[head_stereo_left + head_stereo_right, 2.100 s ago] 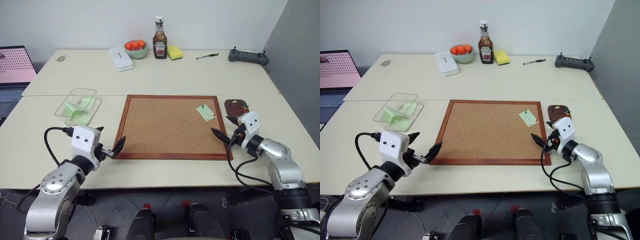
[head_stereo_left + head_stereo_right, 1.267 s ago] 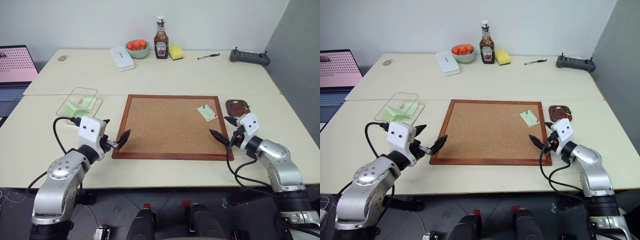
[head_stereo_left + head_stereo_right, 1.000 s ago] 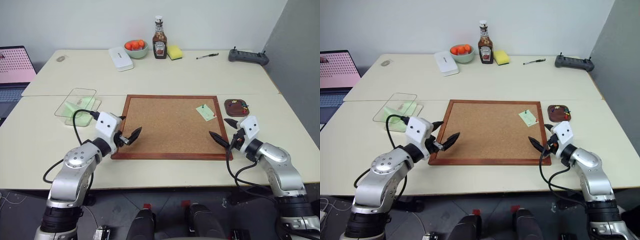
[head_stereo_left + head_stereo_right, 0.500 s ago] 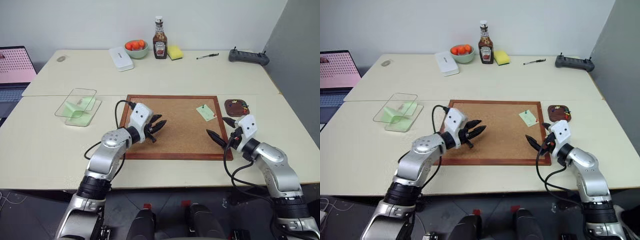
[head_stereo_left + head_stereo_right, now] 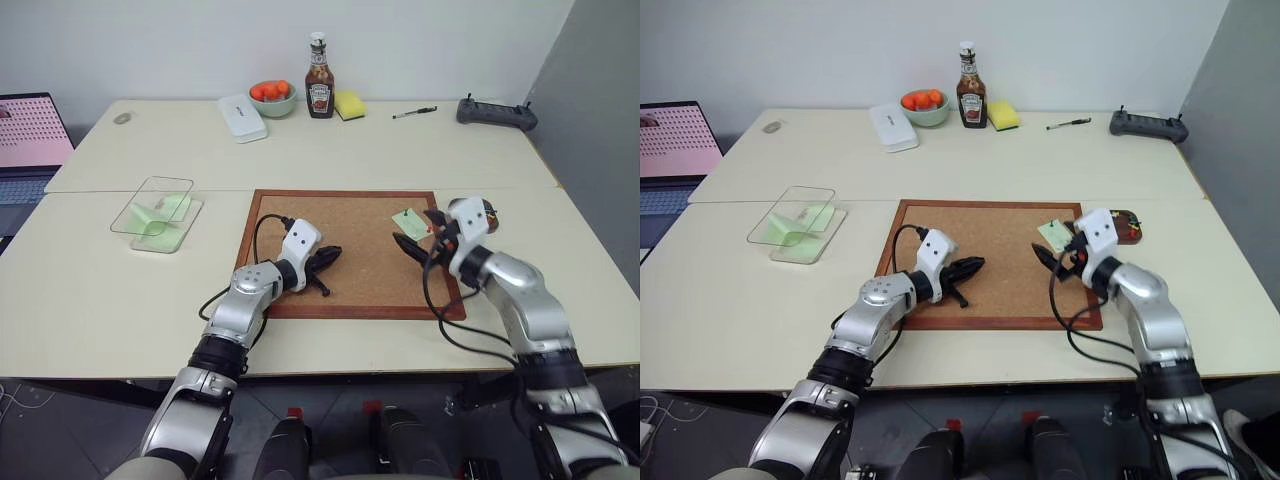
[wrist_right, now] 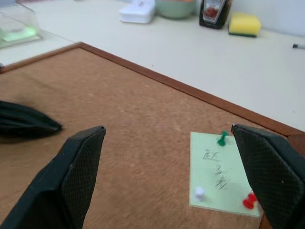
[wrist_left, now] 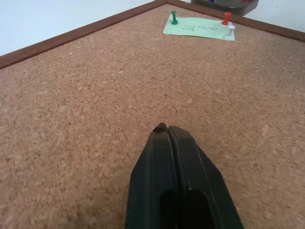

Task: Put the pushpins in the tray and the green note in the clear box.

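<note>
Three pushpins (image 6: 222, 139) hold the green note (image 6: 220, 173) to the cork board (image 5: 345, 250), near the board's far right corner: a green one at one corner of the note, a red one and a white one at two others. We see the note lying flat, its handwriting running along its longer side.

We judge the right gripper (image 5: 1058, 243) to be the nearer one. It hovers over the board's right part with its jaws wide apart and empty, and in the right wrist view the note lies just ahead between the two fingertips. The left gripper (image 5: 325, 257) rests low over the board's middle, jaws pressed together on nothing; from it the note lies well ahead, toward the far right corner.

The tray (image 5: 484, 210) sits on the desk just beyond the board's right edge, beside the note. The right gripper housing covers most of it, so we cannot count what it contains. The clear box (image 5: 158, 212) stands on the desk left of the board, well apart from the note, with pale green material inside; we cannot tell what that material is.

We cannot tell how deep each pin is seated. No fourth pin exists at the remaining corner.
</note>
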Available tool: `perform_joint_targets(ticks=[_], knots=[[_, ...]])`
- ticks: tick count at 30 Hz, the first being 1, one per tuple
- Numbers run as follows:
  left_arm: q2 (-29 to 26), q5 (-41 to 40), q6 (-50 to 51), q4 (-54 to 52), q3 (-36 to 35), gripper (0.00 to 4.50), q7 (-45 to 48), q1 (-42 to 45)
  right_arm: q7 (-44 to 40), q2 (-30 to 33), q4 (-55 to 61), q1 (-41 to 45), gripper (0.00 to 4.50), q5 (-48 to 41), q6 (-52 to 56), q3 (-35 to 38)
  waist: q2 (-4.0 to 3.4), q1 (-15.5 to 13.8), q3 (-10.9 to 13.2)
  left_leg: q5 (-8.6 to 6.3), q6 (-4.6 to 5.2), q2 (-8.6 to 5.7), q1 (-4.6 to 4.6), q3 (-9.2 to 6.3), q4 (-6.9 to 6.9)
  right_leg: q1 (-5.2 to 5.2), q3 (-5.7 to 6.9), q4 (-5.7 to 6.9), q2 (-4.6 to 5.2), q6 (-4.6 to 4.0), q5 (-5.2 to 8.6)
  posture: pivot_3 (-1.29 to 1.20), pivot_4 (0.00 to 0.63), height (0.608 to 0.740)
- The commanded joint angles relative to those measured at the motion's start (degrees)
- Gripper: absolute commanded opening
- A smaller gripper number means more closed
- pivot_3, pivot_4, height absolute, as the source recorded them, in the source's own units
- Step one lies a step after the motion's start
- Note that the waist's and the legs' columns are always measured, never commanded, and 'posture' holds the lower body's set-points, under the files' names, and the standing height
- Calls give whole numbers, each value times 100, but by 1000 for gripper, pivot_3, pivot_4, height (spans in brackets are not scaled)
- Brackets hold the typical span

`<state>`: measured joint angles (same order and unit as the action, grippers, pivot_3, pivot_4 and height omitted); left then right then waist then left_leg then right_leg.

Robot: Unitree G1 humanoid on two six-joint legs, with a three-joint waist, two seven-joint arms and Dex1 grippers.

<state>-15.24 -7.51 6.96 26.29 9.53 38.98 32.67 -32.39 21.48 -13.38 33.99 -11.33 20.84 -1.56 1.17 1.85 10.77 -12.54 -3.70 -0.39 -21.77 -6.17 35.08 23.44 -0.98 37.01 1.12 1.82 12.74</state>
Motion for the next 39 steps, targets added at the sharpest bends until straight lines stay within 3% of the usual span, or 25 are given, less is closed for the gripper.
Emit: perform_joint_targets(ticks=[1,9,16,31,39], knots=[[81,53,-1,126,-15,39,34,-46,135,-117,-981,719,4500,192,8,-7,-4,0,-2,0,0,-1,0,1,0,0,-1,-1,0,0,0,0,150,740],[128,67,168,-253,5,39,68,-312,553,-389,-3430,2080,4500,664,-754,29,-11,8,-6,0,1,-2,-1,2,-2,1,-3,1,2,-1,-1,0,150,740],[157,88,283,-437,-7,0,41,-416,885,-515,-4619,2536,3103,955,-1241,10,-11,14,-6,0,1,-3,-3,5,-4,2,-8,-2,3,-2,-1,0,150,740],[215,142,365,-543,-46,0,27,-449,1029,-593,-5053,2725,181,991,-1464,194,-14,40,-7,0,1,-3,-2,4,-3,2,-8,1,2,-2,-1,0,150,740],[181,199,442,-546,5,0,49,-497,973,-621,-4916,2778,81,922,-1510,258,-14,46,-8,0,1,-3,-1,4,-3,2,-8,2,2,-2,-1,0,150,740]])
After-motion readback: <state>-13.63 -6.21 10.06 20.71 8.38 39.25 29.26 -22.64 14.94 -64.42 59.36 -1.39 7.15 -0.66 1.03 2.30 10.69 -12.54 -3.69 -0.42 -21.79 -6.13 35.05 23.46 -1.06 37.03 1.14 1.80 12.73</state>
